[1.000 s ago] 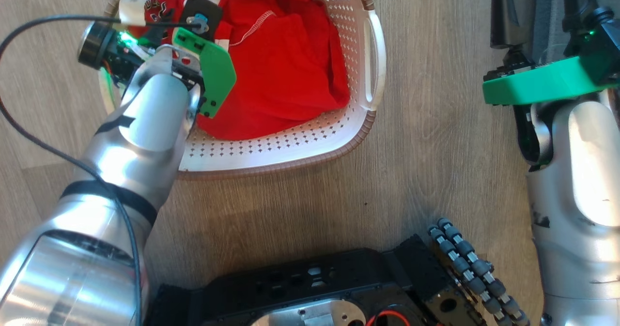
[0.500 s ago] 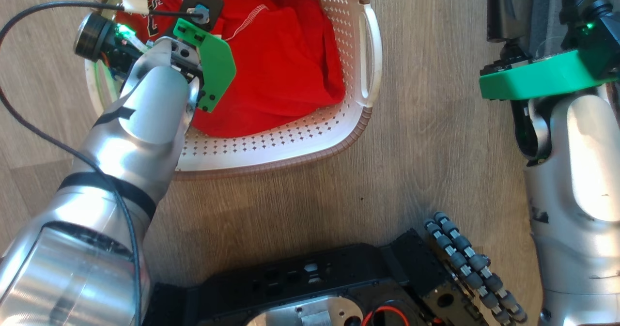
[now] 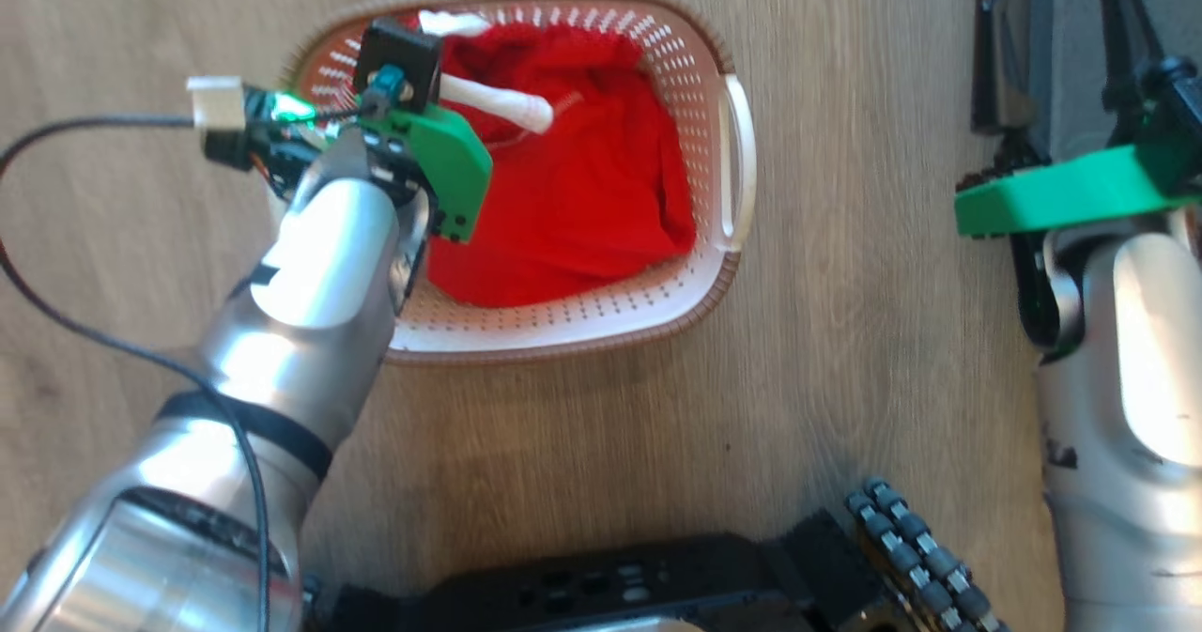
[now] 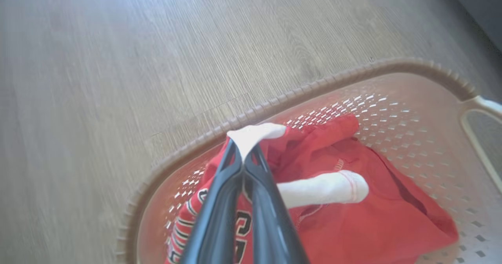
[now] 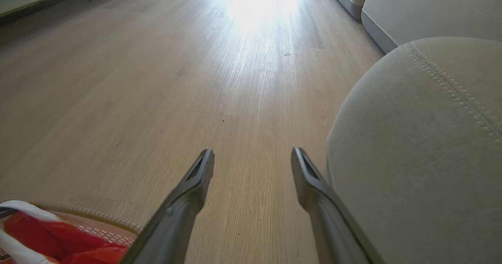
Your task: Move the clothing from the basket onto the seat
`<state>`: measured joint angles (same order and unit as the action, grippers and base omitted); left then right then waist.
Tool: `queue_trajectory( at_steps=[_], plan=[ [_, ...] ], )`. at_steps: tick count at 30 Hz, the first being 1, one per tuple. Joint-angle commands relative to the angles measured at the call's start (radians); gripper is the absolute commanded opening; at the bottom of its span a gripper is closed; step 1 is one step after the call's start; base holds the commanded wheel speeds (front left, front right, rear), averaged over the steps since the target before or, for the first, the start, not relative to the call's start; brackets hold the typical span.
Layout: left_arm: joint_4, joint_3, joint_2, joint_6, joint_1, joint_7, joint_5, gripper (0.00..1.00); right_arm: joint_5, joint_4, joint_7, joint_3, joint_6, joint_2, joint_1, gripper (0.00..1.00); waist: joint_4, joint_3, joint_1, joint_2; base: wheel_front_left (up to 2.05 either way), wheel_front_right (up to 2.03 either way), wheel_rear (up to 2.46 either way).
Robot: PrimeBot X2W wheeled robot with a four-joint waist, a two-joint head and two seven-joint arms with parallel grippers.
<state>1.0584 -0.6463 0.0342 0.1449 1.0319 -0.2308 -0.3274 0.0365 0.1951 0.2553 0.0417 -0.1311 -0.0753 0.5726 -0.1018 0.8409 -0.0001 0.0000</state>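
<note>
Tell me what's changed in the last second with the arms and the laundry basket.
The left gripper closed on the white trim of the red jersey in the basket. A white cuff has come up onto the plain red garment. The head view shifted, not the basket. The right gripper stayed open and empty beside the grey seat cushion.
</note>
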Motion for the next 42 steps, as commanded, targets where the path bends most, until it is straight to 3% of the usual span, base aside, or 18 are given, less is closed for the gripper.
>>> queue_trajectory(
  at_steps=[1, 17, 29, 42],
  plan=[
    [-0.044, 0.027, 0.016, 0.009, -0.040, -0.021, -0.017, 0.00, -0.004, -0.022, 0.006, 0.000, 0.000, -0.012, -0.053, 1.00, 0.042, -0.089, 0.0001, 0.0000, 0.00, 0.00, 0.00],
    [-0.533, 0.255, 0.151, 0.101, -0.522, -0.031, -0.020, 0.00, -0.010, 0.057, 0.006, 0.019, 0.000, -0.011, -0.294, 1.00, 0.093, -0.552, 0.0001, 0.0000, 0.00, 0.00, 0.00],
    [-0.727, 0.363, 0.191, 0.129, -0.724, -0.031, -0.004, 0.00, -0.013, 0.077, 0.006, 0.026, 0.000, -0.012, -0.393, 1.00, 0.096, -0.699, 0.0001, 0.0000, 0.00, 0.00, 0.00],
    [-0.778, 0.395, 0.185, 0.117, -0.834, -0.031, 0.017, 0.00, -0.022, 0.094, 0.006, 0.018, 0.000, -0.027, -0.446, 1.00, 0.098, -0.786, 0.0001, 0.0000, 0.00, 0.00, 0.00]
  ],
)
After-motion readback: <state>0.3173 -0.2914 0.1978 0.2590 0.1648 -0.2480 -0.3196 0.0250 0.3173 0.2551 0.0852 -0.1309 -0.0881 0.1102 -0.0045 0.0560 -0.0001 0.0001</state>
